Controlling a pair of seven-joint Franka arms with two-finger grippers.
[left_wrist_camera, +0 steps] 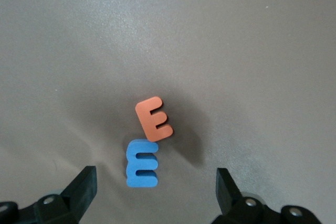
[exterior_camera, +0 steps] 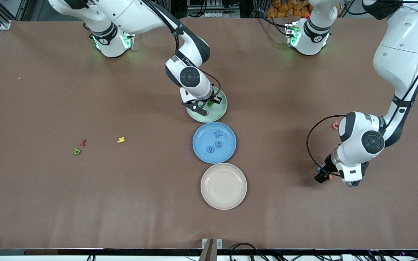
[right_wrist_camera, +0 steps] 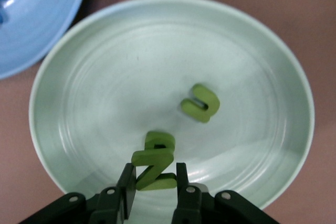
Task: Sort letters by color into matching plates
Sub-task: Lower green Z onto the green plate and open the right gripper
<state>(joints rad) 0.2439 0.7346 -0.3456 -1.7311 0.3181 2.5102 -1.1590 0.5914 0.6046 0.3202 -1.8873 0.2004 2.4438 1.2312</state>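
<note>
a green z (right_wrist_camera: 153, 169) hangs pinched upright over the pale green plate (right_wrist_camera: 94, 66) holding one green letter (right_wrist_camera: 200, 103), three blue letters (exterior_camera: 214, 142) lie in the blue plate (exterior_camera: 201, 152), a blue e (left_wrist_camera: 142, 163) rests on the counter.

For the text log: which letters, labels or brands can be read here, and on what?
"E": orange letter on the table.
"E": blue letter touching it.
"Z": green letter in the right gripper, over the green plate.
Arm branding and the other foam letters: unreadable.
</note>
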